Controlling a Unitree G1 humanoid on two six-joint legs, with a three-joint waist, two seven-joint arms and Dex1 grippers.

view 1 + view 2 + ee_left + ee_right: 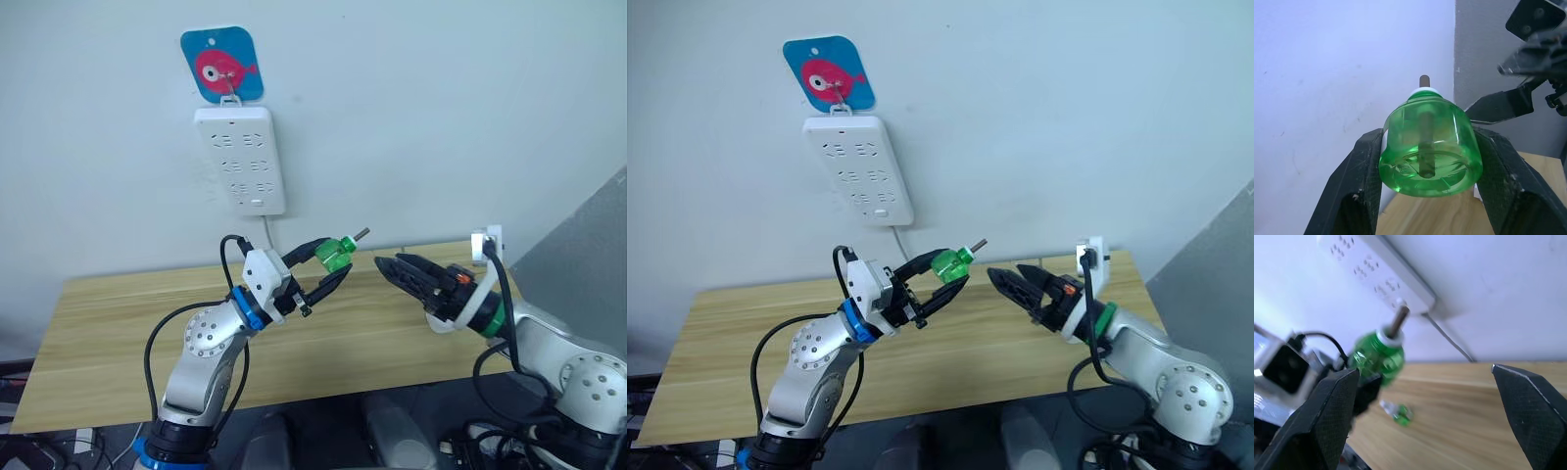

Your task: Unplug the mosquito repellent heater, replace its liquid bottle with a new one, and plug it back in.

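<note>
The left gripper (331, 264) is pinching the green liquid bottle (335, 254) up in the air above the wooden table (118, 333). Its wick (361, 234) points up and toward the right gripper (385, 264), whose fingers are spread wide and hold nothing. There's a small green thing (1399, 414) lying on the table, maybe a cap, hard to tell. The power strip (241, 159) hangs on the wall.

no readable text, fish picture on wall hook plate (222, 65)
</note>
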